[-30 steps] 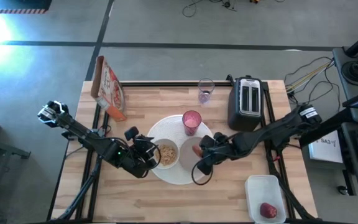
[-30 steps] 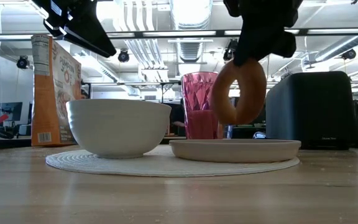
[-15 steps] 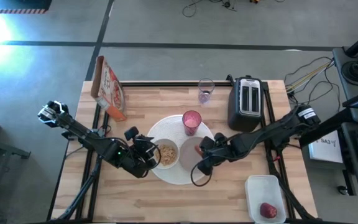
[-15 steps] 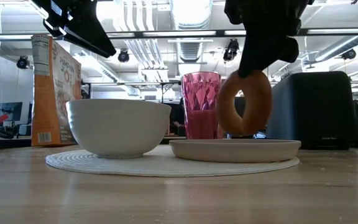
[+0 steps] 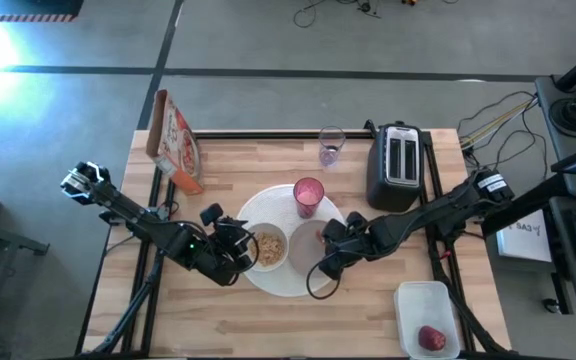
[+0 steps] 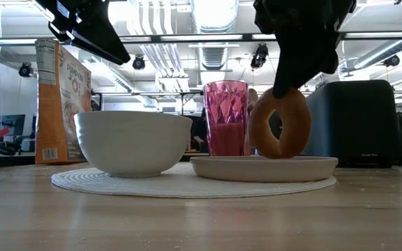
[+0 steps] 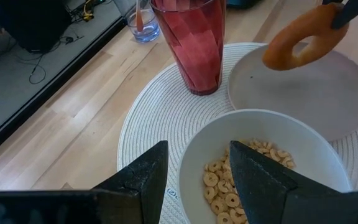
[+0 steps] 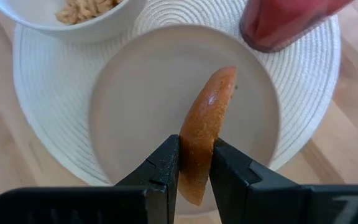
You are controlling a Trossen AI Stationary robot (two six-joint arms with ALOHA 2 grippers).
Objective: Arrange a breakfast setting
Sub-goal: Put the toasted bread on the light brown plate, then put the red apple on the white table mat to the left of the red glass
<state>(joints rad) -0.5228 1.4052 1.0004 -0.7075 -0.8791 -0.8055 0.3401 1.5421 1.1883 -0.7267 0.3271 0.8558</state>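
A large round white placemat point(image 5: 280, 286) lies mid-table. On it stand a small white bowl point(image 6: 132, 143) of cereal, a small grey plate point(image 6: 264, 168) and a pink tumbler point(image 6: 225, 118). My right gripper point(image 8: 196, 171) is shut on a bagel half point(image 6: 279, 123), held on edge over the grey plate. The bagel's lowest edge is level with the plate's rim; whether it touches I cannot tell. My left gripper point(image 7: 197, 180) hangs open above the bowl's rim, well clear of it. A red apple point(image 5: 430, 338) sits in a clear tub. My right gripper pinches the bagel half's ring point(image 8: 197, 163) between its two fingers, one on each flat face, at its upper edge. The fingers slant down from above and from the table's right. The bagel stands on edge below them, over the grey plate point(image 8: 135, 106).
A black toaster point(image 5: 396, 165) stands at the back right, a cereal box point(image 5: 176, 140) at the back left, and a clear glass point(image 5: 330, 147) behind the tumbler. The apple's tub point(image 5: 426, 318) is at the front right corner. Bare wood lies along the near edge.
My right gripper has sunk toward the grey plate and tipped a little steeper, still shut on the bagel half. The bagel has come down from well above the plate to the plate's rim level, staying on edge.
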